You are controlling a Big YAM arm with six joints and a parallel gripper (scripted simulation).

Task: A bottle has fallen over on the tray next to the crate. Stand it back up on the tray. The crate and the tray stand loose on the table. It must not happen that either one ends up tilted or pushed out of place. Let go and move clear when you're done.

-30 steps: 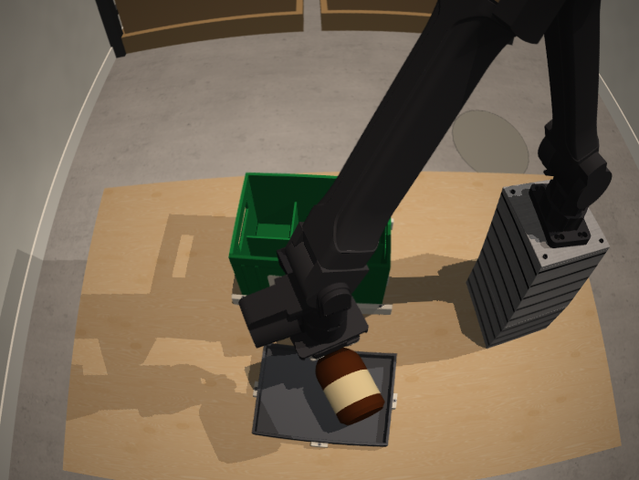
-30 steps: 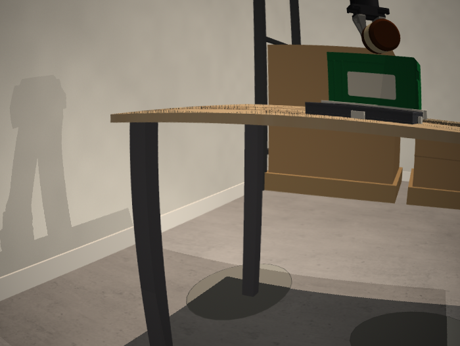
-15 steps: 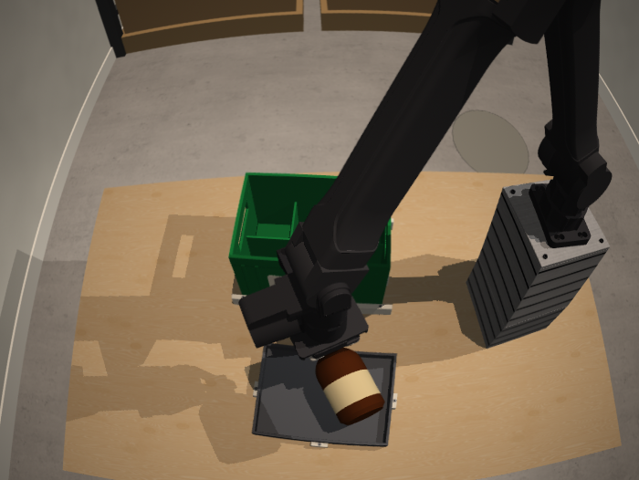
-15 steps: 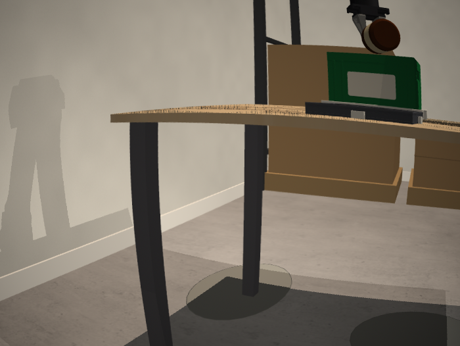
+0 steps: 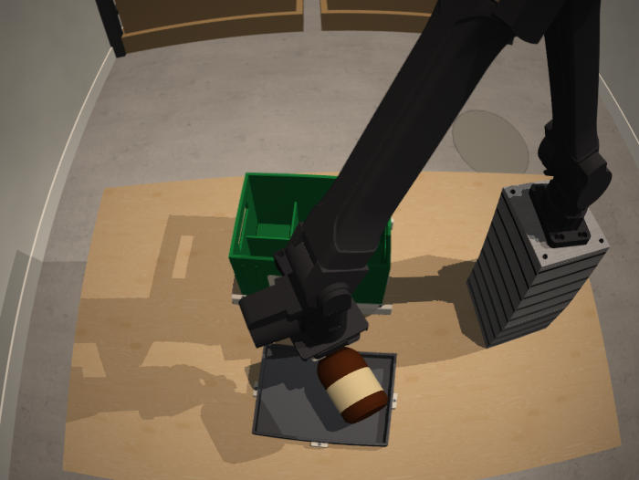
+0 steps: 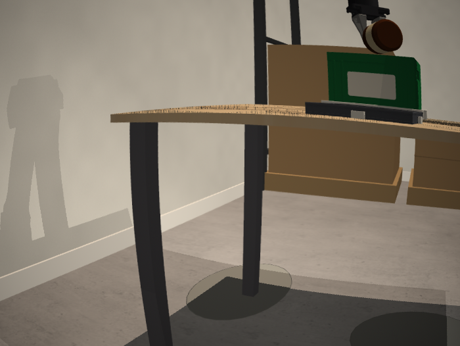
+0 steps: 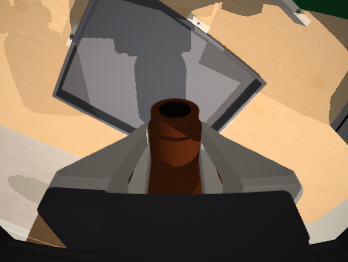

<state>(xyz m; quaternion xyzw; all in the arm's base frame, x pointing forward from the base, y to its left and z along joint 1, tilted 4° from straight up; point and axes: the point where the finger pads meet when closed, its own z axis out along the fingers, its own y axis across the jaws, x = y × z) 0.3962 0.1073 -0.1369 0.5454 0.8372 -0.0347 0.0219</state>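
The brown bottle point(image 5: 355, 388) point(image 6: 387, 35) point(image 7: 175, 150) with a cream label hangs in the air above the tray point(image 5: 278, 410) point(image 6: 330, 109) point(image 7: 107, 70). It is strongly tilted, close to lying flat, its base towards the front right in the top view and facing the exterior camera. My gripper point(image 7: 174, 130) is shut on the bottle's neck, one finger on each side; the open mouth shows beyond the fingers in the wrist view. In the top view the fingers are hidden under the wrist. The dark grey tray lies flat and touches nothing of the bottle.
The green crate point(image 5: 253, 278) point(image 6: 337, 83) with inner dividers stands behind the tray; my arm point(image 5: 382, 154) passes over it. The ribbed grey pedestal point(image 5: 521, 288) of the arm stands at the right. The wooden table's front edge point(image 6: 193, 118) lies before the tray.
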